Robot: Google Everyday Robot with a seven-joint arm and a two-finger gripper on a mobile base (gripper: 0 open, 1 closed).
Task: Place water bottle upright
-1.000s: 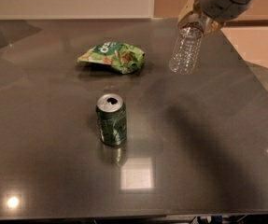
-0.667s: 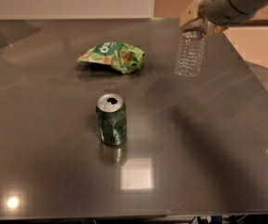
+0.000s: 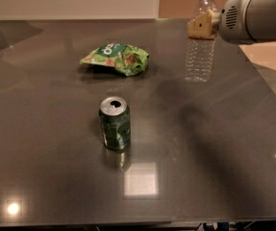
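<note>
The water bottle (image 3: 199, 57) is clear and ribbed with a white cap. It is held upright over the back right of the dark table (image 3: 200, 143), its base in the air above the surface. My gripper (image 3: 201, 25) comes in from the right edge and is shut on the bottle's upper body, just below the neck, with a tan finger (image 3: 198, 27) across its front. The bottle's label band is hidden behind the finger.
A green soda can (image 3: 114, 123) stands upright, opened, at the table's middle. A crumpled green chip bag (image 3: 116, 58) lies behind it at the back centre. The table's right edge runs close to the bottle.
The bottle has swung from tilted and hanging in the air to upright, and is still held above the table. The gripper has moved slightly right with it.
</note>
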